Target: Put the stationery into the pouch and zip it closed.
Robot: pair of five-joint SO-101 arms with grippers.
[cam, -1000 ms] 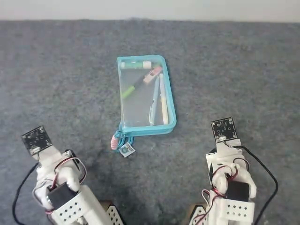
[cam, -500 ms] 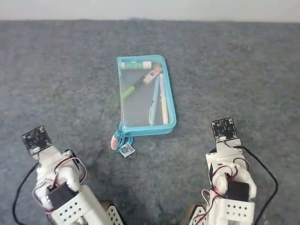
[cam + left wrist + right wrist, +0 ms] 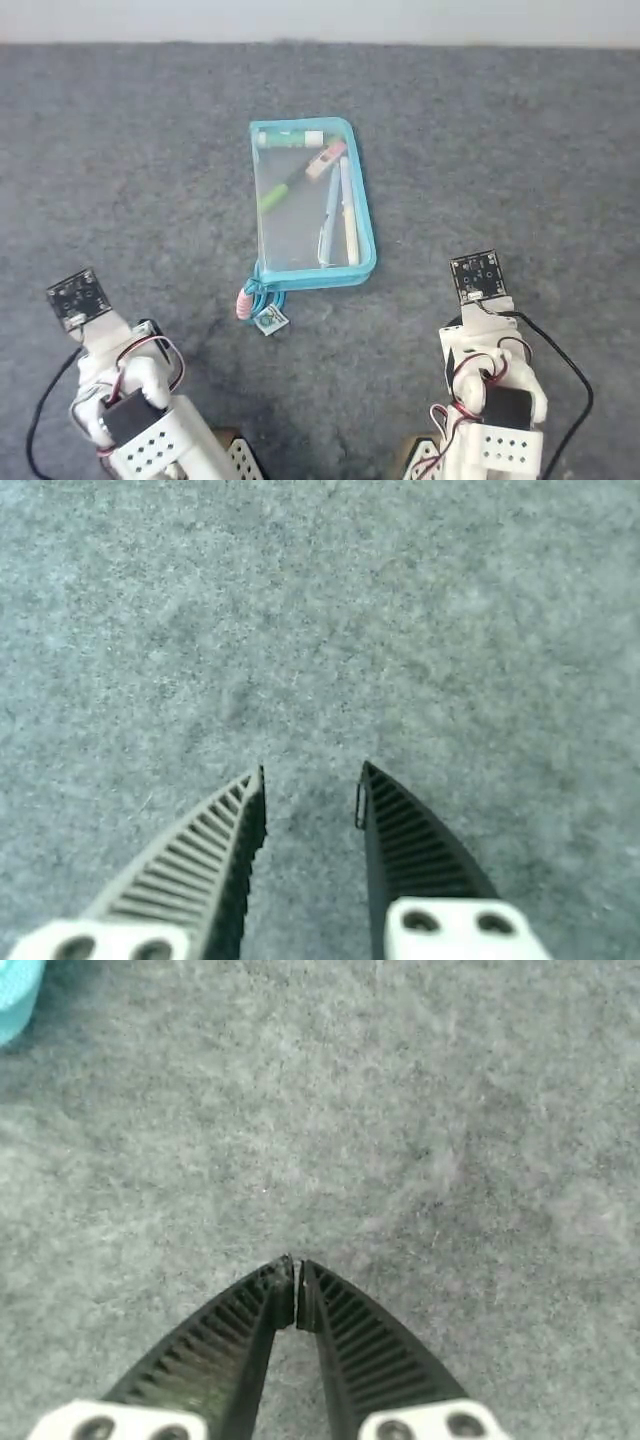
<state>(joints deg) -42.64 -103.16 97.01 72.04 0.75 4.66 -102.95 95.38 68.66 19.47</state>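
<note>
Up high first: fixed off the arms, looking steeply down over the mat [image 3: 520,140], far enough back to take in the pouch [image 3: 312,205] mid-table and, at the near edge, the left arm [image 3: 120,390] and right arm [image 3: 490,380]. Over to the left wrist: riding just behind the left gripper [image 3: 310,780], peering forward and down along its jaws, very close to the mat. Now the right wrist: same perch behind the right gripper [image 3: 296,1278], same low, close look at the mat, catching a corner of the pouch [image 3: 12,1000] at the edge. Shared with the high view: that pouch corner and the mat itself.
</note>
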